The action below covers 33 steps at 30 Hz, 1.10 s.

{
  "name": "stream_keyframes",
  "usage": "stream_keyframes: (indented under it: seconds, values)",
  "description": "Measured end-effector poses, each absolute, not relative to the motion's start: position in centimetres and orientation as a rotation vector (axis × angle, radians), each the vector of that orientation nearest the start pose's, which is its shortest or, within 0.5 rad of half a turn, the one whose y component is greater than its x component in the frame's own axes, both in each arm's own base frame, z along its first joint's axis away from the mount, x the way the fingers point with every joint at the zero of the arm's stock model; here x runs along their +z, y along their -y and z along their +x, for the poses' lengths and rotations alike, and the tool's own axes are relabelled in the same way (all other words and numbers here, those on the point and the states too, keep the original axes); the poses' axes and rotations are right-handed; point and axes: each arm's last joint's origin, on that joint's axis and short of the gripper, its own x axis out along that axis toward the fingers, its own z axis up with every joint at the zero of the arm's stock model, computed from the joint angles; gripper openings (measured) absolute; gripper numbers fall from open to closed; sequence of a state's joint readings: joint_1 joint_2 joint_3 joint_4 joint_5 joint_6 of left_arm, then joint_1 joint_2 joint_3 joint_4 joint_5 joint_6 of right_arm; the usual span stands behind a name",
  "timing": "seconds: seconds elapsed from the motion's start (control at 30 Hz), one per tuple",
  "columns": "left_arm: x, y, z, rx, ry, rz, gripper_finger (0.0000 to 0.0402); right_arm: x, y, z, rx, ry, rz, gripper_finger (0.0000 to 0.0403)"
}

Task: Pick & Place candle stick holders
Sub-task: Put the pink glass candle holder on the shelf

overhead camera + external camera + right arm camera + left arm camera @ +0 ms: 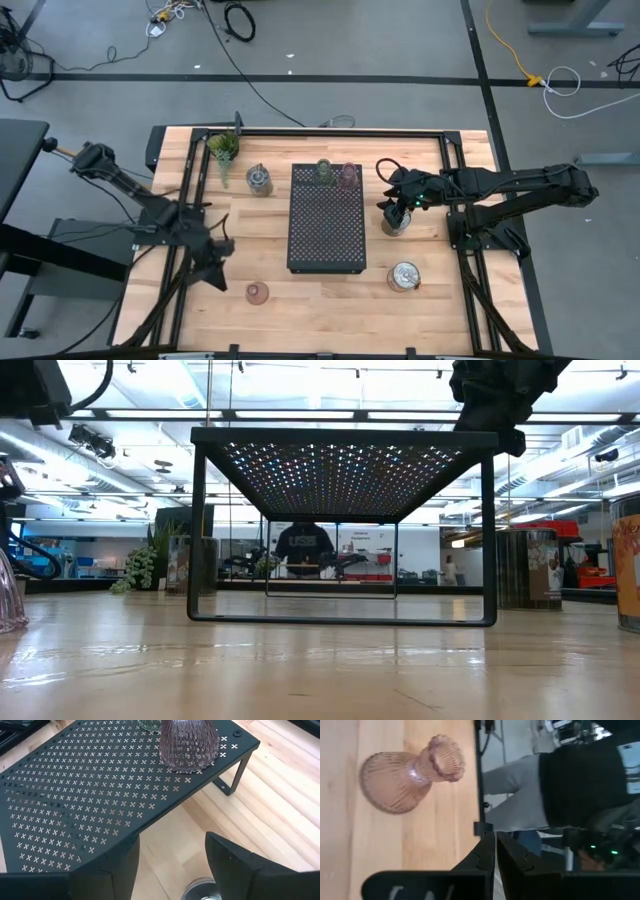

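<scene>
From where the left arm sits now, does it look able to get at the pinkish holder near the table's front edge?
Probably yes. The left pincer, shut, sits just beside the pinkish holder, which stands alone on bare wood with nothing between them. It would have to open first.
</scene>
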<state>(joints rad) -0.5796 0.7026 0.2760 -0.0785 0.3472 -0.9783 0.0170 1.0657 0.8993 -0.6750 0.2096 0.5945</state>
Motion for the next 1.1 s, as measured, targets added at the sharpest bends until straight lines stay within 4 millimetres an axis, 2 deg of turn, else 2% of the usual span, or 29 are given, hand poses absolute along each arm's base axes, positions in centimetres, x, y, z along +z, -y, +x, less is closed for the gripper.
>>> stream_keyframes:
  seconds: [0.3, 0.4, 0.53, 0.83, 0.97, 1.1]
  values:
    - [16.8, 9.3, 12.7, -0.57, -0.866, -0.527, 0.0019, 28.1, 0.2, 20.8, -0.448, -0.743, 0.523, 0.0226]
    - [16.2, 9.4, 12.9, -0.545, -0.887, -0.492, 0.003, 28.1, 0.2, 20.8, -0.457, -0.738, 0.548, 0.0226]
    - [15.9, 9.6, 13.2, -0.531, -0.899, -0.509, 0.0074, 28.1, 0.2, 20.8, -0.462, -0.735, 0.584, 0.0226]
    - [15.6, 9.8, 13.9, -0.489, -0.832, -0.428, 0.022, 28.1, 0.2, 20.8, -0.466, -0.733, 0.589, 0.0226]
    - [15.1, 9.9, 14.0, -0.488, -0.853, -0.392, 0.0257, 28.1, 0.2, 20.8, -0.472, -0.73, 0.602, 0.0226]
    - [14.9, 10.1, 14.5, -0.477, -0.827, -0.356, 0.0273, 28.1, 0.2, 20.8, -0.476, -0.728, 0.613, 0.0226]
